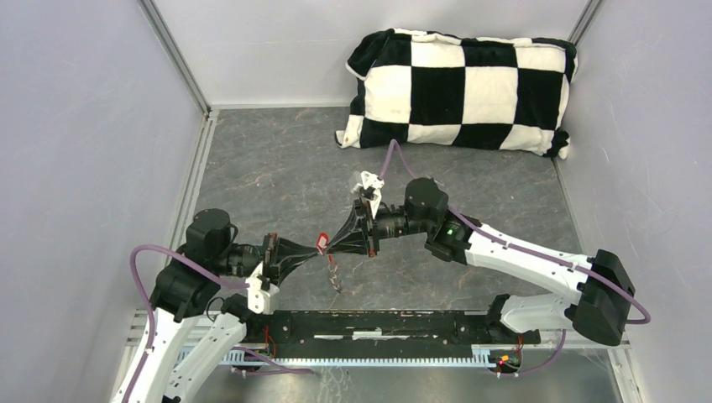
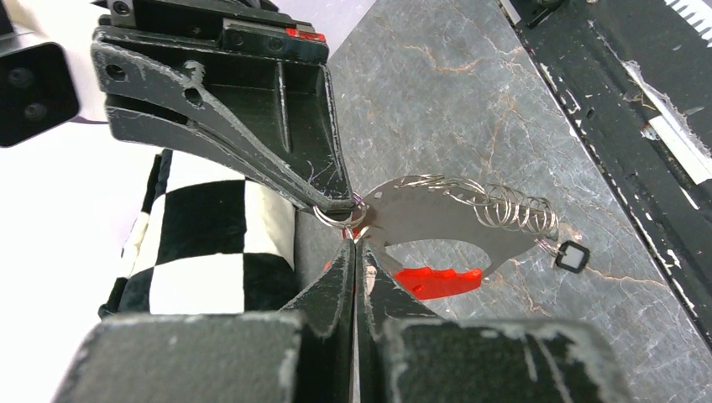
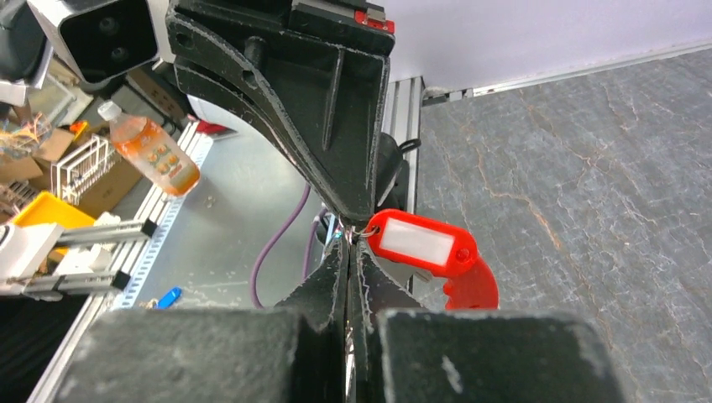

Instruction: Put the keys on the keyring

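The keyring is held in the air between both grippers over the middle of the table. Its red fob (image 3: 424,243) has a white label window and shows in the top view as a red tag (image 1: 321,242). My left gripper (image 2: 354,238) is shut on a thin silver ring (image 2: 340,217), and my right gripper (image 3: 353,241) is shut on the same ring from the opposite side. A chain of silver rings (image 2: 514,211) hangs off it and ends in a small black square loop (image 2: 573,256). A flat grey metal piece with a red grip (image 2: 437,281) dangles there too.
A black-and-white checkered pillow (image 1: 460,91) lies at the back right. A black rail (image 1: 378,326) runs along the near edge between the arm bases. Grey walls close in the left, right and back sides.
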